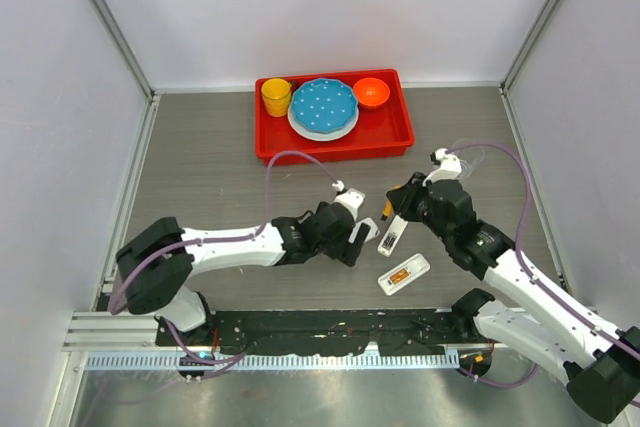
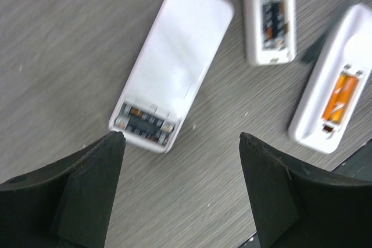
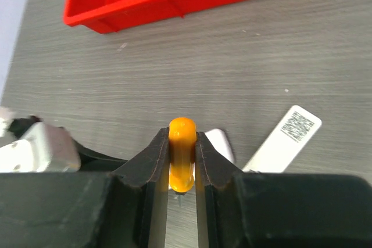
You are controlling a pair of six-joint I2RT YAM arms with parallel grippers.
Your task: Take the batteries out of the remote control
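Note:
Three white remote controls lie back-up with their compartments open. In the left wrist view the nearest remote (image 2: 174,56) shows dark batteries (image 2: 145,125). A second remote (image 2: 268,15) holds dark cells too, and a third remote (image 2: 332,94) holds an orange-looking battery (image 2: 340,94). My left gripper (image 2: 181,143) hovers open just short of the nearest remote's battery end, with nothing between its fingers. My right gripper (image 3: 182,135) is shut on an orange-handled screwdriver (image 3: 182,149), tip pointing down. From above, the left gripper (image 1: 357,239) and right gripper (image 1: 397,205) sit close together over the remotes (image 1: 403,273).
A red tray (image 1: 400,137) stands at the back with a yellow cup (image 1: 276,97), a blue plate (image 1: 323,105) and an orange bowl (image 1: 371,92). A white piece with a printed code label (image 3: 288,137) lies right of the right fingers. Walls close in both sides.

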